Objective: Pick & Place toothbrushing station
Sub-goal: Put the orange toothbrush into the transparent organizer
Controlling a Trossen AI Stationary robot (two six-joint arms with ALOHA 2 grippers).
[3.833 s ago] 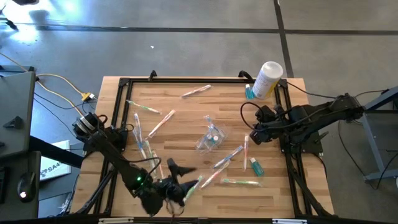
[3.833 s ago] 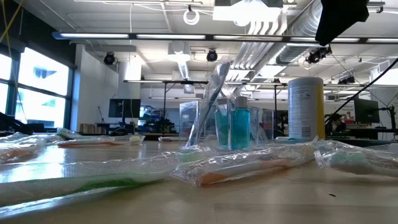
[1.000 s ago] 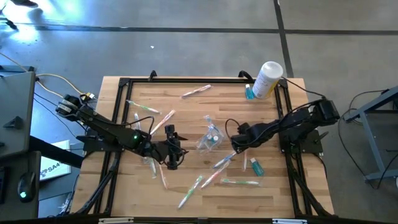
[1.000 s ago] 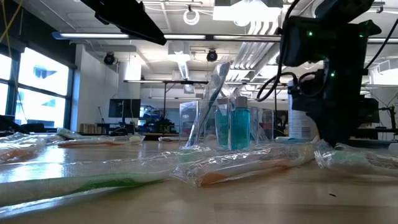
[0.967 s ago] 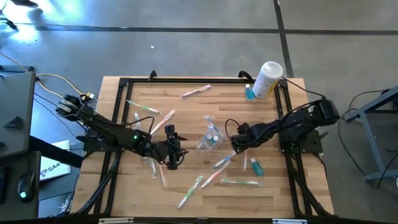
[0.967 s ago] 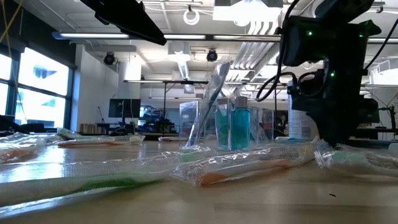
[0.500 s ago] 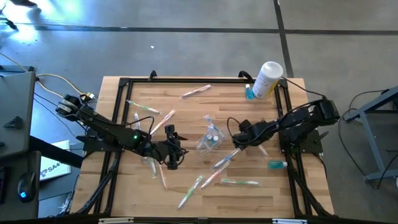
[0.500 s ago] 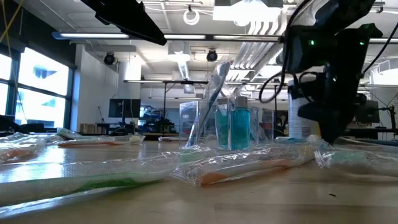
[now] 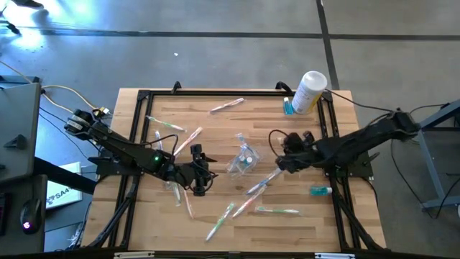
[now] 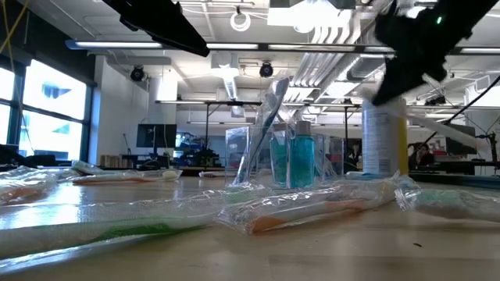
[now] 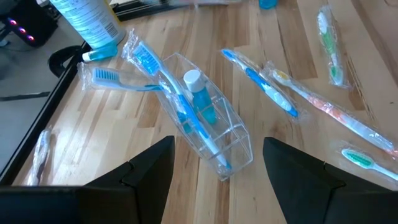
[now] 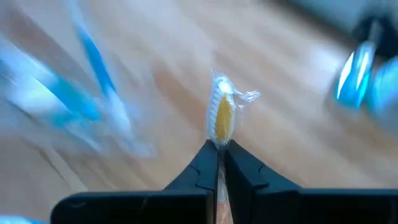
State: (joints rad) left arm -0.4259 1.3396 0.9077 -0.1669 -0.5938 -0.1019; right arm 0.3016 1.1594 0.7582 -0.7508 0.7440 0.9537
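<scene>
Your right gripper [image 12: 219, 155] is clamped on a wrapped toothbrush [image 12: 222, 115] with a yellow-orange head; the wrist view shows both fingers pinched together on its handle, the bristle end pointing straight out ahead of the fingertips. From above, that gripper [image 9: 282, 164] sits over the table's right half, toward the right edge, with the arm stretching back to that side.

Your left gripper [image 11: 214, 162] has its jaws spread wide with nothing between them. It hangs near the middle of the table, a little toward the left edge [image 9: 198, 173], and looks straight at the clear plastic holder, which already holds blue brushes and a small teal tube [image 11: 198, 96].

What the next move likely turns on: the holder [image 9: 243, 160] lies between the two grippers, to the left of the brush you're carrying and just beside it. Its long axis runs slantwise across the boards, and I can't tell from these views which end is the mouth. Line the brush's length up with that axis before you feed it in.

Loose wrapped brushes lie scattered around, several toward the near edge [image 9: 277, 211]. One teal tube [image 9: 320, 191] lies by the right rail, and a white bottle [image 9: 310, 91] is at the far right corner.
</scene>
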